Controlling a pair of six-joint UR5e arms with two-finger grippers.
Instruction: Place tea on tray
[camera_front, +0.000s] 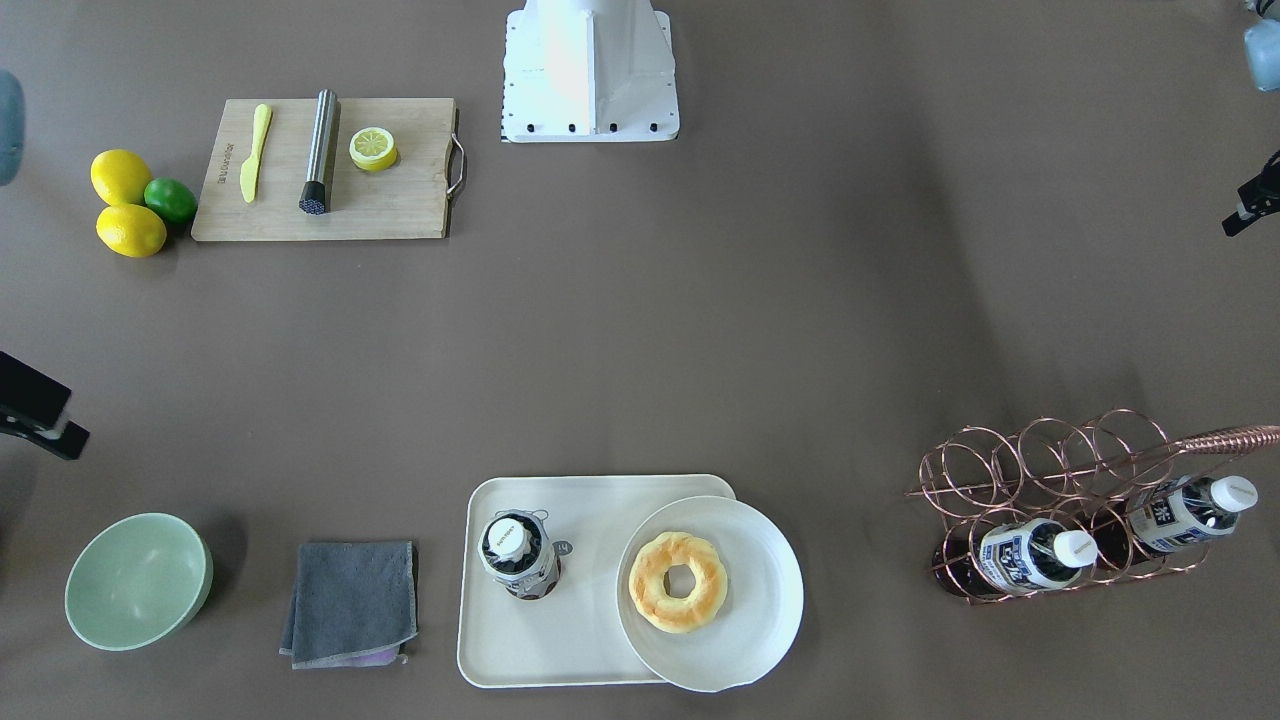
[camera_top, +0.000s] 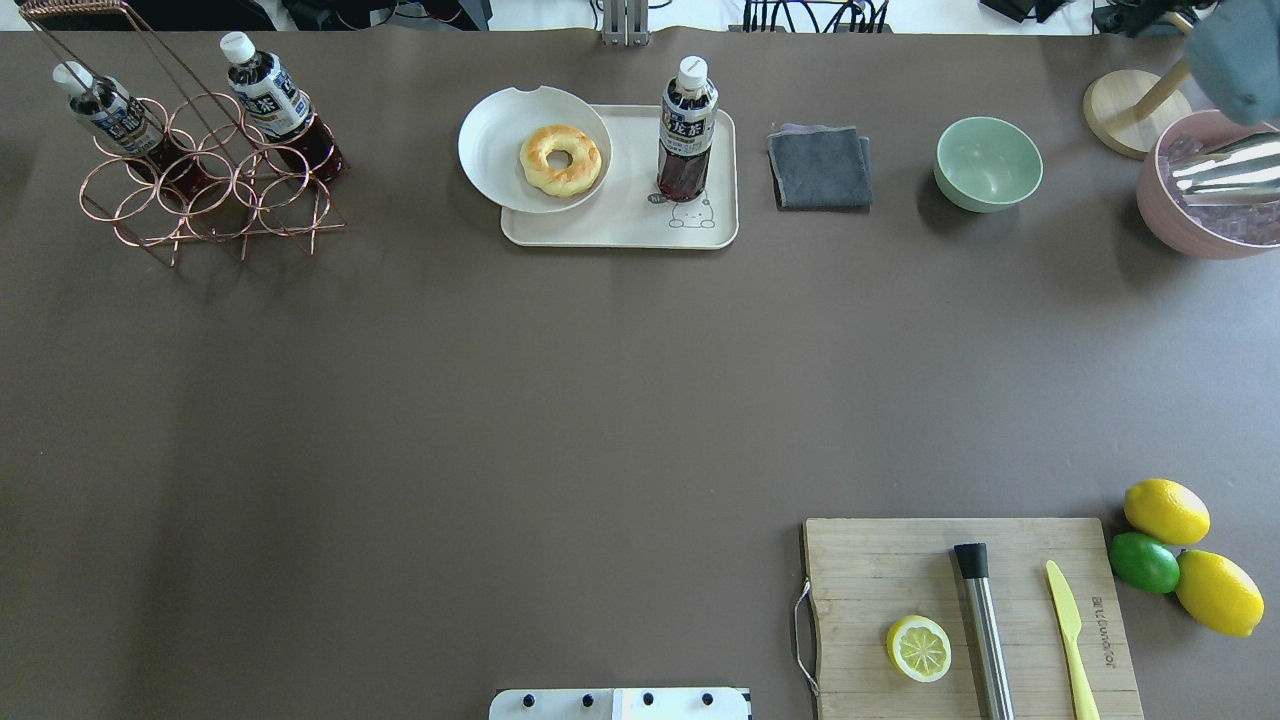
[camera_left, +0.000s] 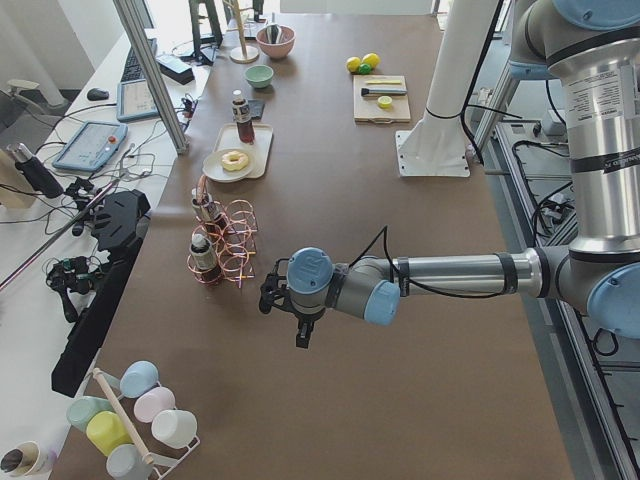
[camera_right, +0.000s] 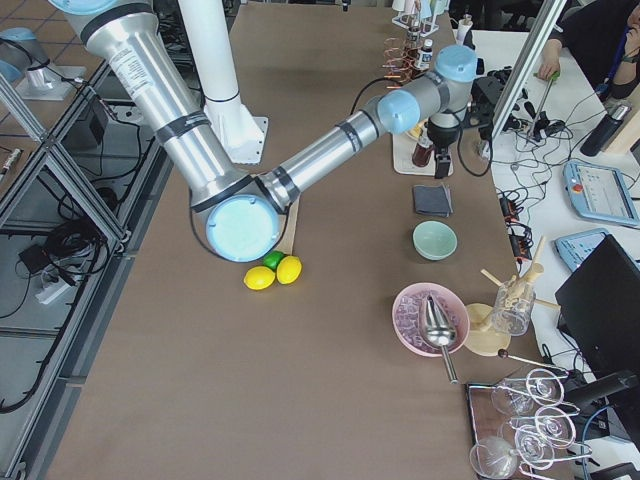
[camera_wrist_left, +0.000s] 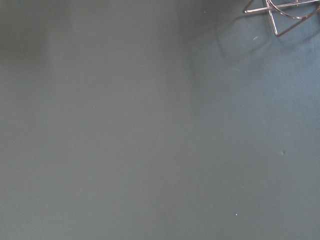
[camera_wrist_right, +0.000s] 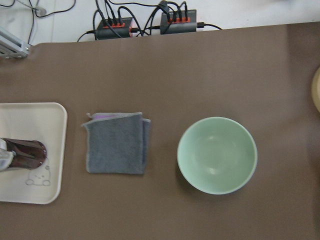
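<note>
We find the tea (camera_top: 688, 130) standing upright on the tray (camera_top: 620, 228), in the tray's 3 o'clock half as the overhead view has it, with its white cap at the top. The line-drawn bear (camera_top: 689, 212) sits just at the bottle's 6 o'clock. A round white plate (camera_top: 490, 150) carrying a doughnut (camera_top: 560, 160) overlaps the tray's 9 o'clock end and reaches past its rim. Nothing grips the tea.

Well off at the tray's 9 o'clock we see a copper wire rack (camera_top: 200, 195) with two more bottles (camera_top: 110, 112) lying tilted in its rings. At the tray's 3 o'clock lies a folded grey cloth (camera_top: 820, 167), and beyond it a pale green bowl (camera_top: 988, 163).

The left tool (camera_left: 301, 338) hangs pointing down above bare worktop (camera_top: 500, 420) near the rack. It shows only in the side view, and its fingers are apart. Its wrist view gives us plain worktop and a corner of the rack at 1 o'clock.

The right tool (camera_right: 444, 163) hangs high above the worktop near the cloth and bowl. Again its fingers stand apart. Its wrist view looks down on cloth, bowl and the tray's end with the base of the tea.
</note>
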